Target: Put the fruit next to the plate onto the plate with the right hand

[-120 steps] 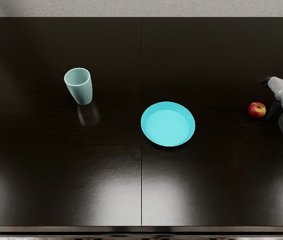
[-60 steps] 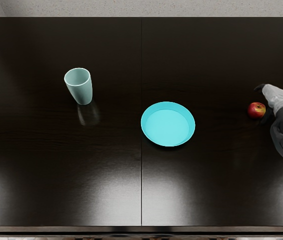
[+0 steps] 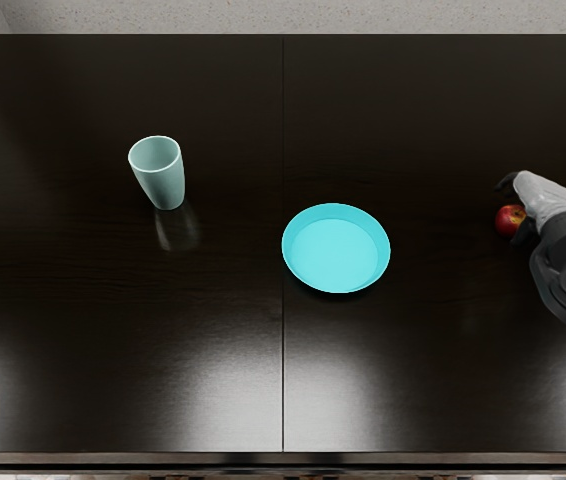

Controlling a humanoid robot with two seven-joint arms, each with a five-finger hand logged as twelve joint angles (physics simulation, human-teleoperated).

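Right hand (image 3: 543,200): had shifted left since earlier, covering the apple's right edge; whether it gripped could not be told.
Apple (image 3: 506,219): small, round, glossy red; unmoved, right of the plate, apart.
Plate (image 3: 289,247): round, cyan, smooth.
Cup (image 3: 158,172): pale green, tapered, upright.
Table (image 3: 113,350): dark, glossy.

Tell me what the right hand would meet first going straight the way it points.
The apple: the right hand points toward the picture's left, and the apple sits directly in front of it, partly hidden. Whether they touch, I cannot tell.
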